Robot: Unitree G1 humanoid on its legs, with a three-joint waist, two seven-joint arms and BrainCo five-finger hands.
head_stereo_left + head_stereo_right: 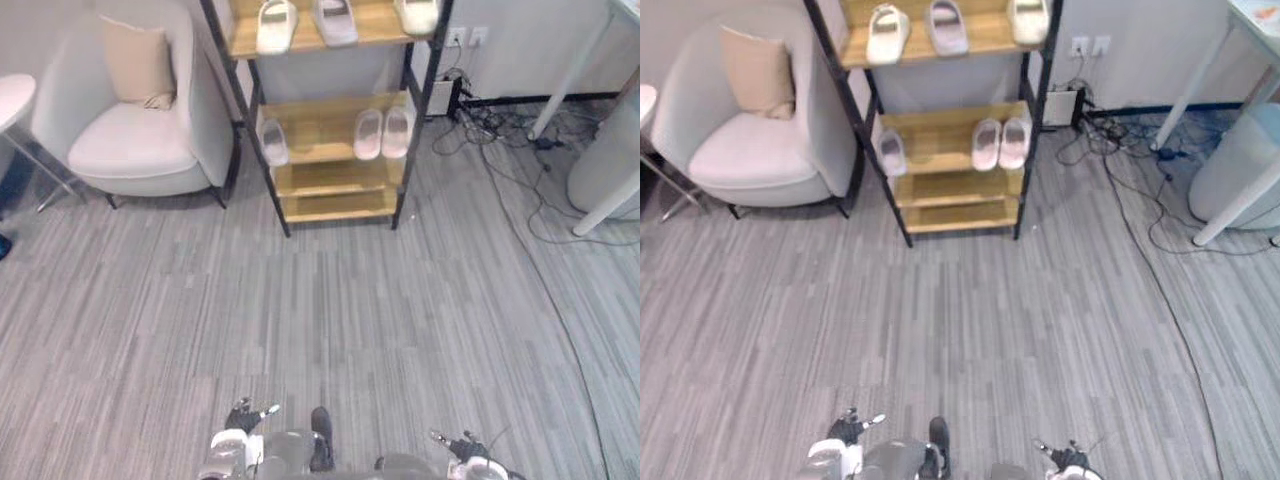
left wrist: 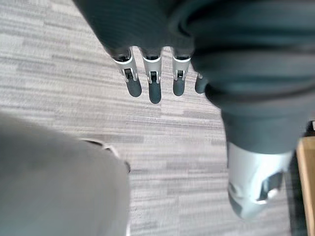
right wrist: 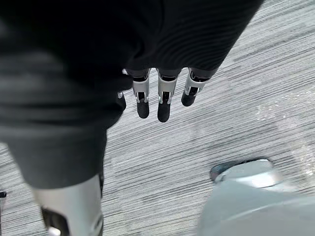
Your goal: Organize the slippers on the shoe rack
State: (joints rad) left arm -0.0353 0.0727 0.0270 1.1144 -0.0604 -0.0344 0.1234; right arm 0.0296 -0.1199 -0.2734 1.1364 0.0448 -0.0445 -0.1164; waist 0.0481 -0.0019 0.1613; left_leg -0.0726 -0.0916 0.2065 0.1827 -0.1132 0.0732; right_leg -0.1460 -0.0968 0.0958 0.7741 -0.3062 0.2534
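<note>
Grey floor (image 1: 330, 300), armchair (image 1: 130, 140) beside shoe rack (image 1: 322, 180); left hand (image 2: 154, 73), right hand (image 3: 165, 91) fingers (image 3: 142, 102) straight, empty

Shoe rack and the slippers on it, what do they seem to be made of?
Shoe rack: shelves look like light wood or wood-look laminate, matte, with faint grain; the thin black frame is probably painted metal. Slippers: pale, smooth and matte with a one-piece moulded look, so likely foam or rubber, though too small to be sure.

shoe rack (image 1: 335, 180): wood shelves, black frame | high shelf: white slipper (image 1: 276, 25), grey slipper (image 1: 335, 20), cream slipper (image 1: 417, 15) in a row | shelf below: lone slipper (image 1: 273, 142) left, pale pair (image 1: 368, 133) right
</note>
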